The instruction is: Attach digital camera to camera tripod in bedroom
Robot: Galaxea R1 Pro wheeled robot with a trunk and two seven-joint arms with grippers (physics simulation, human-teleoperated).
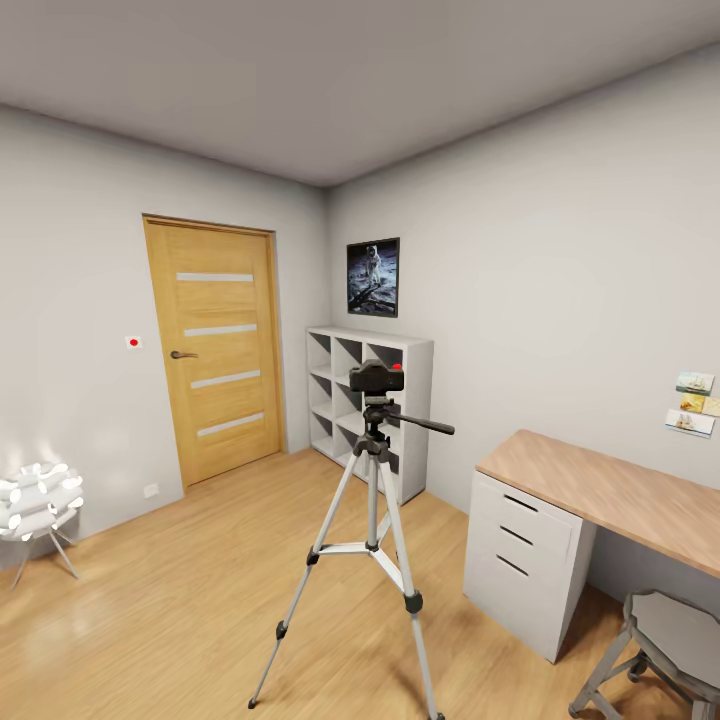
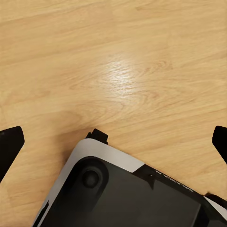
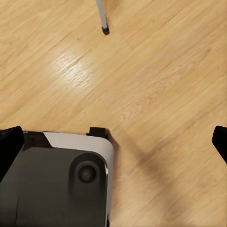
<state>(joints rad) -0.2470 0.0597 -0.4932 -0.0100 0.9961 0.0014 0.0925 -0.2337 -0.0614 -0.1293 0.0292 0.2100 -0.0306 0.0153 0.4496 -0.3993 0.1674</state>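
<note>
Camera tripod (image 1: 372,540): rear leg mostly hidden behind centre column; front-right foot cut off at head view's bottom edge. Stool (image 1: 668,640) & desk (image 1: 620,492): cropped at right edge. Wall cards (image 1: 693,402): pics too small to tell.

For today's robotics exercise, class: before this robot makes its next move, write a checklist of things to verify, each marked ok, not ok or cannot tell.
1. Digital camera sits atop the camera tripod: ok.
2. Camera locked to the head: cannot tell.
3. Tripod upright, legs spread on the wood floor: ok.
4. Left gripper open, holding nothing: ok.
5. Right gripper open, holding nothing: ok.
6. Tripod foot apart from the robot's base: ok.
</note>
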